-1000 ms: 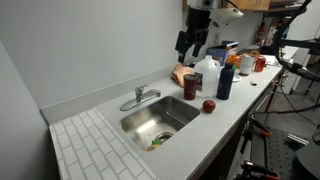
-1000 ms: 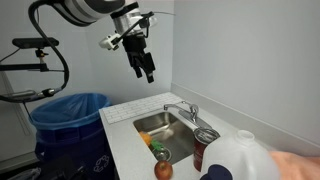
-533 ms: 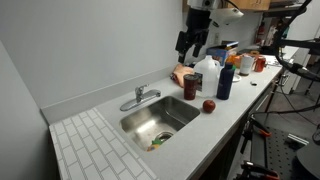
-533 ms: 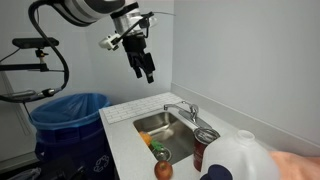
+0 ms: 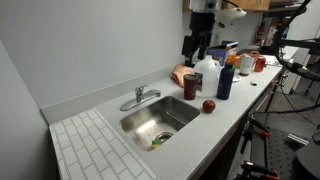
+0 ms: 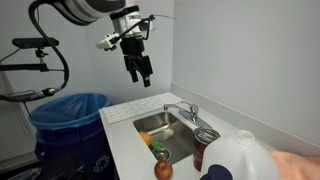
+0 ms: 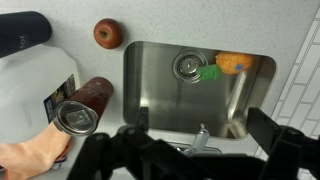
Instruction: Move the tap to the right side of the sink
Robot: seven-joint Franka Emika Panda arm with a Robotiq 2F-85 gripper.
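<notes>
The sink (image 7: 165, 100) is a rectangular brushed stainless steel basin with rounded corners, sunk into a speckled white worktop (image 7: 200, 20). It has one round drain hole (image 7: 187, 66), up toward 12 o'clock in the wrist view. There's also a single patterned orange thing with a green bit (image 7: 228, 64) lying in the basin's 1 o'clock corner.

The small shiny chrome tap (image 7: 200, 137) sits on the 6 o'clock rim of the sink in that view, about the middle of the long edge. In both exterior views it's low and slim, on the wall side of the basin.

Off the 9 o'clock side, on the worktop, I count:
- one round red apple (image 7: 107, 32), up around 10 o'clock
- one dark red cylindrical tumbler with a clear plastic lid (image 7: 80, 108), upright, just beside the sink edge
- one translucent white plastic jug (image 7: 30, 85), right next to the tumbler
- one dark blue rounded bottle (image 7: 22, 30)
- something peach-coloured (image 7: 30, 155) down at 7 o'clock, can't tell what it is

Off the 3 o'clock side there's a patch of white brick-pattern tiles (image 7: 305, 70).

The black gripper (image 6: 138, 70) hangs in the air well above the worktop, touching nothing. Its two fingers (image 7: 285, 135) are spread apart with nothing between them. In an exterior view there's also one bin with a blue liner (image 6: 65, 115) next to the counter.
</notes>
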